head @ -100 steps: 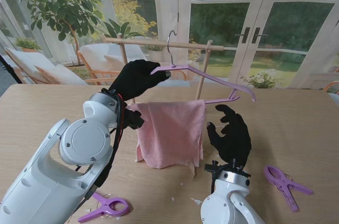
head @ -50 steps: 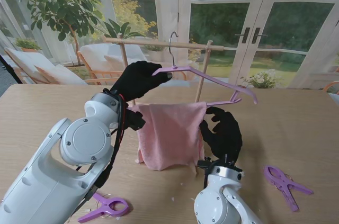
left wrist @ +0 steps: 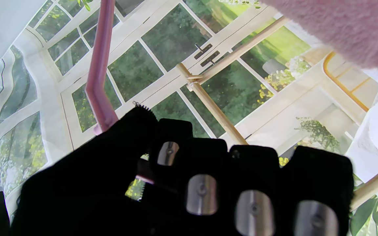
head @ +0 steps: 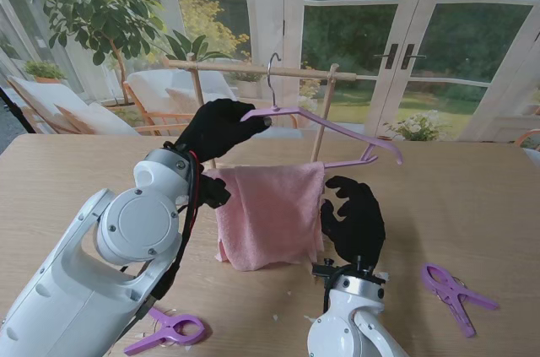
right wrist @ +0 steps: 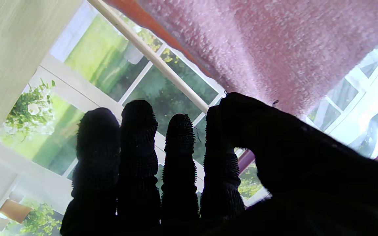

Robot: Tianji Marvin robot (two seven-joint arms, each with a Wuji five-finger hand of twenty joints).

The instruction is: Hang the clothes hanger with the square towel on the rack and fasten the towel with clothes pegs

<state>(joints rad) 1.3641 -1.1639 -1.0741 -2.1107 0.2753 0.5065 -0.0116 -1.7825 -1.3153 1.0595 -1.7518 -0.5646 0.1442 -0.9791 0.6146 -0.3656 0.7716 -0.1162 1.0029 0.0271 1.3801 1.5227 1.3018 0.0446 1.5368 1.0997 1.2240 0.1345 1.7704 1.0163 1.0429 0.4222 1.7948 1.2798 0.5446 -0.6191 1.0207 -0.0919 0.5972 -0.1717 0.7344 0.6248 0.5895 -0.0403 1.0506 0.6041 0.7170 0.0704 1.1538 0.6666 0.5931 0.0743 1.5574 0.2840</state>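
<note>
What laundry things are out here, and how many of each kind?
Clothes pegs, purple: 2, one near my left, one near my right
Hanger, pink: 1
Towel, pink: 1
Wooden rack: 1
Total: 5

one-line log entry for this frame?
left hand: shut on hanger | hook: at rack | right hand: open by towel | pegs: on table

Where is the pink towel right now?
In the stand's view the pink towel drapes over the hanger's lower bar at centre, between the left hand and the right hand.
</note>
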